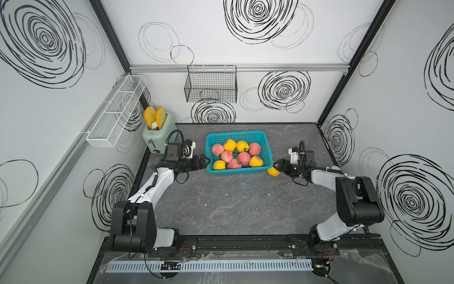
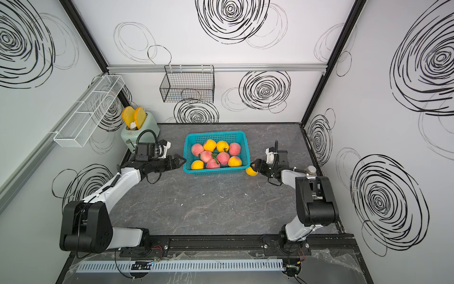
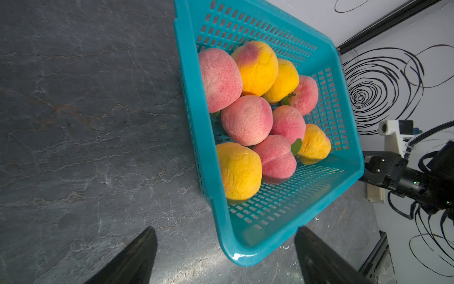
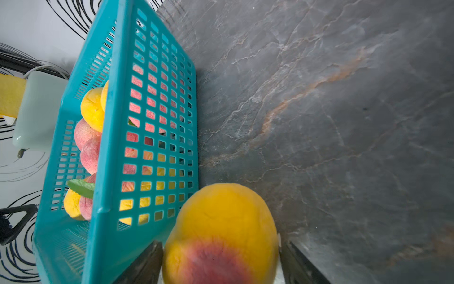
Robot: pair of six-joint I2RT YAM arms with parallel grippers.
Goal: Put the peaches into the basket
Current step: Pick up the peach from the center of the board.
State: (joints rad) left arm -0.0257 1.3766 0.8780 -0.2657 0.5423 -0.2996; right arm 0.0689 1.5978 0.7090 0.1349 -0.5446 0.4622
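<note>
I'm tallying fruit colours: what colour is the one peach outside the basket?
Yellow-orange with a red blush; the right wrist view shows the peach best.

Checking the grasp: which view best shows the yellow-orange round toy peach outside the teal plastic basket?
The right wrist view: the yellow-orange peach fills the foreground, straddled by the right gripper. Both top views show the peach small, beside the teal basket corner. The left wrist view misses it.
</note>
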